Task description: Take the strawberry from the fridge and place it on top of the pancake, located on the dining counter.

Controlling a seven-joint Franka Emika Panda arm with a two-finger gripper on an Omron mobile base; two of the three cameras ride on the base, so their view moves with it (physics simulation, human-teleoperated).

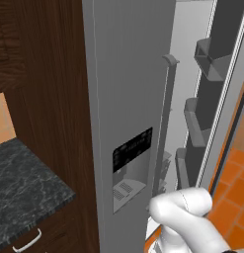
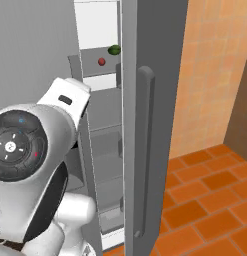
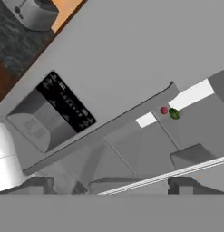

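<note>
The grey fridge (image 1: pixel 128 84) stands close in front of me, its left door shut, with the black dispenser panel (image 1: pixel 132 148) in it. Its right door (image 2: pixel 150 125) is swung open. Through the gap, the tiny red strawberry (image 2: pixel 101 61) lies on an upper grey shelf beside a small dark green round item (image 2: pixel 114 50). In the hand view the strawberry (image 3: pixel 164 110) sits far off, well beyond my gripper (image 3: pixel 111 186), whose dark fingertips (image 3: pixel 38 185) stand wide apart, open with nothing between them. The pancake and the dining counter are out of view.
A dark wooden cabinet wall (image 1: pixel 49 74) and a black marbled counter (image 1: pixel 24 188) flank the fridge on the left. Grey door bins (image 1: pixel 212 59) line the open door. Orange floor tiles (image 2: pixel 205 200) lie to the right. A grey appliance (image 3: pixel 34 13) sits on the dark counter.
</note>
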